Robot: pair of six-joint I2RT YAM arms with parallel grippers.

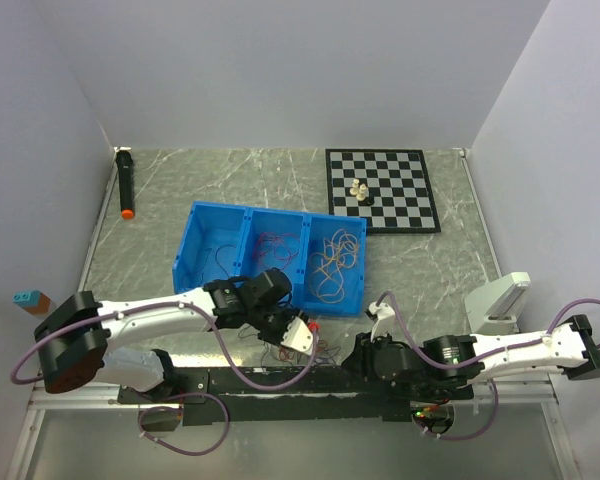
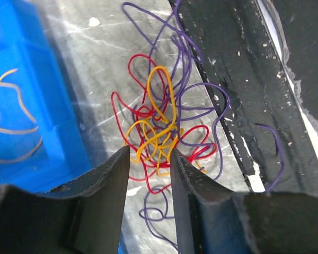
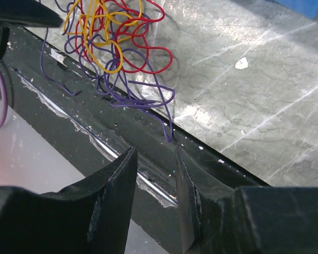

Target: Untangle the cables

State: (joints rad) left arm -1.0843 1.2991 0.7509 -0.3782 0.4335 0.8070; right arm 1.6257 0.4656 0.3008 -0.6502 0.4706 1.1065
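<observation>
Cables (image 2: pixel 159 132): you've got one small tangle of red, yellow-orange and dark purple strands. It lies on the table (image 1: pixel 430 270) just on the near side of the blue bin (image 1: pixel 260 210), off its middle and right compartments. It sits against the black rail (image 2: pixel 228 79), and a few purple loops spill onto the rail.

Left gripper (image 2: pixel 151 159): over the near part of the tangle. Fingers a narrow gap apart, with yellow and red strands showing between the tips. You cannot tell whether either pad touches a strand.

Right gripper (image 3: pixel 155 153): over the rail, farther from the bin than the tangle and apart from it. Fingers narrowly parted, nothing between them.

Bin, three compartments, each with loose curls:
- left: thin dark strands (image 1: pixel 220 257)
- middle: red strands (image 1: pixel 278 245)
- right: yellow-orange strands (image 1: pixel 335 262)

Beyond the bin's far right corner there's a chessboard (image 1: pixel 395 195) with a few pale pieces (image 1: pixel 359 190). Off the bin's far left lies a black marker (image 1: pixel 125 180) with an orange tip.
</observation>
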